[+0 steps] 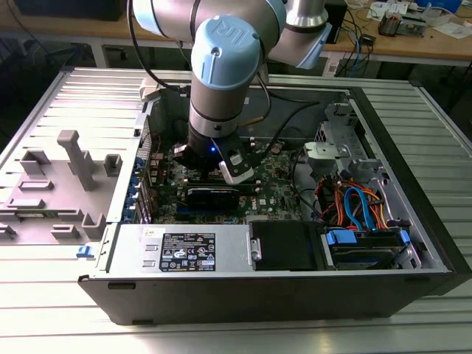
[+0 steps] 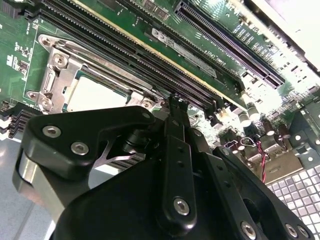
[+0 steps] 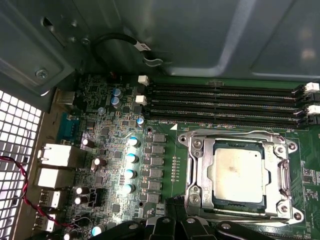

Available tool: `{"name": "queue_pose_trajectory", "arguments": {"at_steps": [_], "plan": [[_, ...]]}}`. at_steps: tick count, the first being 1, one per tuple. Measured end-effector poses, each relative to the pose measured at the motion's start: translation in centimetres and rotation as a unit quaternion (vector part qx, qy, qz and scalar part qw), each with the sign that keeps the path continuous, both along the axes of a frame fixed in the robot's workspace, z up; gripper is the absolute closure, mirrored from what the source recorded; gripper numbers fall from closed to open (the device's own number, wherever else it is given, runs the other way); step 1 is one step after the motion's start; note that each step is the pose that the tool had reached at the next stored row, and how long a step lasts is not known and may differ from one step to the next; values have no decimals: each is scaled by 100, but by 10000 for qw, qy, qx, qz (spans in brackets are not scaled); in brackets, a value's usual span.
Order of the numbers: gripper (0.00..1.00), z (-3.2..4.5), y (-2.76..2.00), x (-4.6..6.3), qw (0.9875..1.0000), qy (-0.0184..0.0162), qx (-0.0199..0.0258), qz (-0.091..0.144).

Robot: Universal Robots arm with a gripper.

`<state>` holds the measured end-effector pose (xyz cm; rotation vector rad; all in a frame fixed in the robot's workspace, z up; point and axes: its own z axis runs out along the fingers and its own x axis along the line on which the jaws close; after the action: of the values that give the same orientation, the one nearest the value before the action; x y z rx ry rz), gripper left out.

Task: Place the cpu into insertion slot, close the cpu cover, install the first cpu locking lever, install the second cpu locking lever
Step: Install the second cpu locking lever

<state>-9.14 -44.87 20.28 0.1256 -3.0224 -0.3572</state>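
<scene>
- Seated already: cpu (image 3: 236, 172) lying flat in the insertion slot (image 3: 215, 200), pale metal top showing through the square opening of the cpu cover (image 3: 199, 170), which looks folded down over it in both wrist views.
- Claw (image 2: 175, 102) low over the motherboard (image 3: 120, 115), tip just beside the socket's near edge; fingertips drawn narrow, seemingly pinched together with nothing held, though a thin lever wire under the tip cannot be ruled out.
- Locking levers: bent wire (image 3: 235, 133) visible along the far side of the cover; whether latched or merely resting, hard to tell.
- Risk, as a judgement: a sideways slip of the tip off the springy wire, scraping the board or the capacitors (image 3: 131, 157) near the socket.
- Further risk: pressing down on a cover not fully flat, loading the chip unevenly against the contacts beneath.
- Also possible: catching a lever under the wrong hook, leaving the cover unclamped.
- Tight edges: memory slots (image 3: 225, 107) running close along one side of the socket, case wall (image 3: 200, 35) behind them.
- In the exterior view, arm (image 1: 221, 81) reaching down into the open computer case (image 1: 398, 147), with cables (image 1: 354, 203) and the drive bay to the exterior view's right.
- Open room: mostly straight up; little sideways margin around the socket.
</scene>
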Motion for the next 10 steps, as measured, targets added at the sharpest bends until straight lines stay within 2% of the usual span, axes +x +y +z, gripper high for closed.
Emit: {"name": "queue_pose_trajectory", "arguments": {"at_steps": [10], "plan": [[89, -22, 5, 0, 10000, 0, 50, 2]]}}
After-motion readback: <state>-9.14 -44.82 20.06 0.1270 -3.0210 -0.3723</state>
